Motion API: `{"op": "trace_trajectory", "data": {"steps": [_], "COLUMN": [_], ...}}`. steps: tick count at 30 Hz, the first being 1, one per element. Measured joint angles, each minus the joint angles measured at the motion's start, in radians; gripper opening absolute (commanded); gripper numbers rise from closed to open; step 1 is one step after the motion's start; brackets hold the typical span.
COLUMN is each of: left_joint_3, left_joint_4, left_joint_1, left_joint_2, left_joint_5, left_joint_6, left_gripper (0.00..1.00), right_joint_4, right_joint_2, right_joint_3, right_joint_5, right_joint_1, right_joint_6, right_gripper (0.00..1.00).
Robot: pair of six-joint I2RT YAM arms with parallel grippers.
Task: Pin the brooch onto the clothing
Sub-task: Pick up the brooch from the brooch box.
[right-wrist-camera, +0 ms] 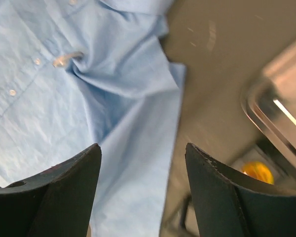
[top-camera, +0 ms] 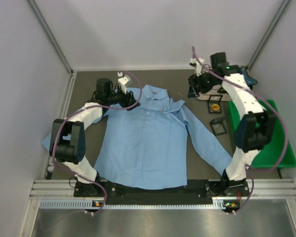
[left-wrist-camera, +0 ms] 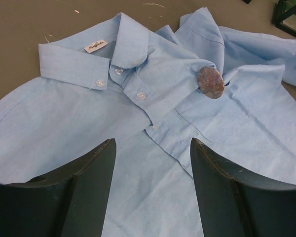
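Since the brooch (left-wrist-camera: 210, 82) looks fastened beside the shirt (left-wrist-camera: 64, 113) collar (left-wrist-camera: 79, 61), left gripper (left-wrist-camera: 153, 148) and right gripper (right-wrist-camera: 143, 150) hang open, holding nothing.

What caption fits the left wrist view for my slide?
Open left gripper above a light blue button-up shirt, an oval mottled brooch on its chest fabric.
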Motion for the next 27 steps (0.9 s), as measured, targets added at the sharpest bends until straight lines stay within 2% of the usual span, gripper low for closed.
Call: {"op": "trace_trajectory", "data": {"steps": [3,7,13,19,22,27], "left_joint_3": [-0.033,-0.042,-0.042,-0.042,-0.042,-0.041], "left_joint_4": [0.034,0.085,0.132,0.140,0.141,0.141], "left_joint_1": [0.002,0.003,0.003,0.003,0.003,0.003], "left_joint_2": [-0.024,-0.034,-0.035,-0.035,-0.035,-0.034], "left_joint_5": [-0.008,-0.016,-0.019,-0.022,-0.023,-0.023], "left_joint_6": [-0.046,-0.117,-0.182,-0.223,-0.238,-0.244], "left_gripper": [0.66,0.66,0.66,0.66,0.66,0.66], "right_joint_4": [-0.016,0.018,0.133,0.264,0.319,0.370], "right_joint_2": [-0.156,-0.236,-0.180,-0.109,-0.074,-0.008], "right_joint_3": [-0.079,-0.205,-0.393,-0.408,-0.408,-0.402], "right_joint_5": [0.040,0.159,0.307,0.360,0.370,0.374], "right_joint_1": [-0.085,-0.204,-0.241,-0.241,-0.241,-0.241], "right_joint_6": [-0.018,0.002,0.047,0.053,0.053,0.053], "right_gripper": [0.66,0.64,0.61,0.60,0.56,0.57]}}
